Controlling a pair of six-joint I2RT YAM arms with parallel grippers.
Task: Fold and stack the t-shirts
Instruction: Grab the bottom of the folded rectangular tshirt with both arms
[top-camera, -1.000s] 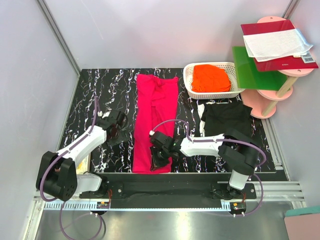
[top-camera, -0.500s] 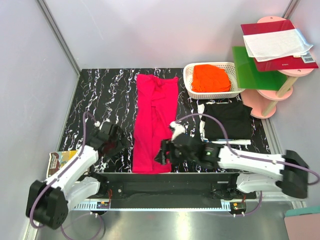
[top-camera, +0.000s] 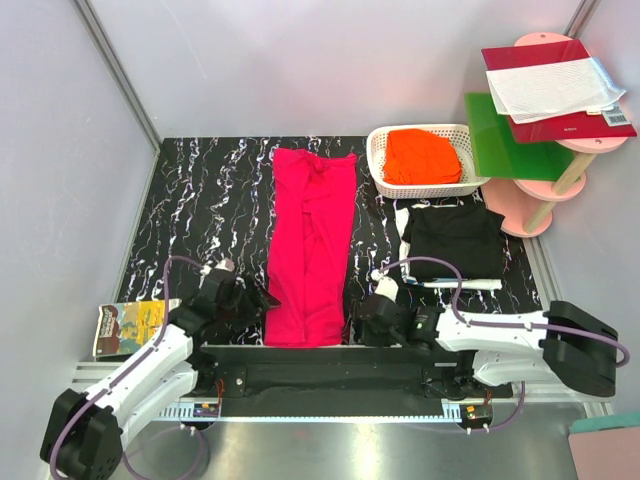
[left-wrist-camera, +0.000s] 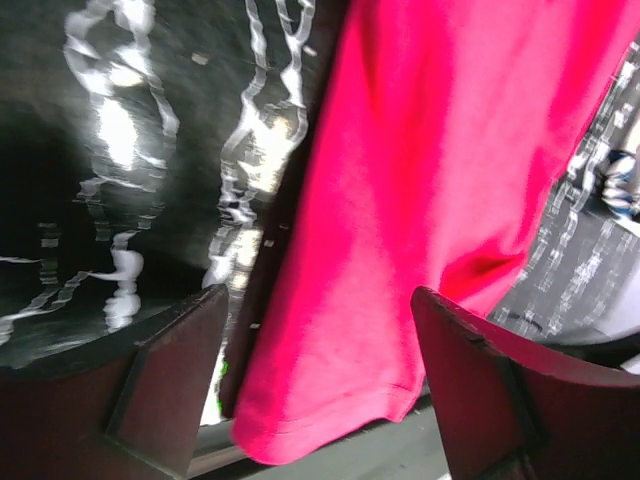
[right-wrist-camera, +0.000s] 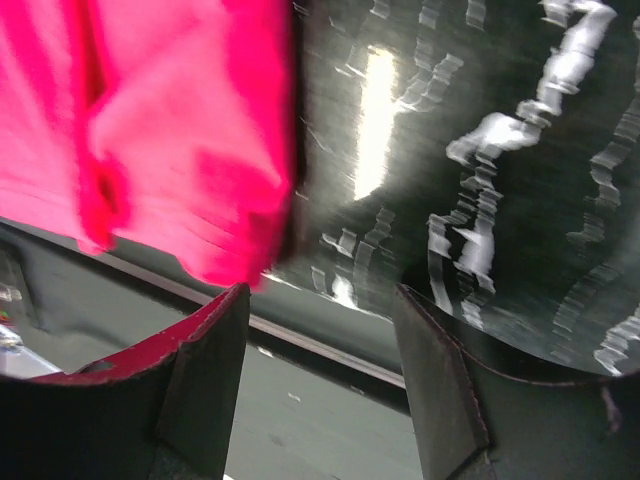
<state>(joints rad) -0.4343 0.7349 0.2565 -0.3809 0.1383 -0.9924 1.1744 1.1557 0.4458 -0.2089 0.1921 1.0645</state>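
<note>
**Top view:** the pink t-shirt (top-camera: 310, 240) lies flat between the left gripper (top-camera: 262, 298) and the right gripper (top-camera: 358, 325), both spread and empty at its near hem.
**Left wrist:** the hem corner lies between the fingers.
**Right wrist:** the corner sits ahead of one finger, barely inside the gap. Closing here would likely miss it and skew the fold.

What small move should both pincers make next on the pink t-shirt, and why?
Probably ease each open pincer onto its hem corner and shut. The left pincer and right pincer flank the pink t-shirt at its near hem, empty, and the strip is not yet folded across.
</note>
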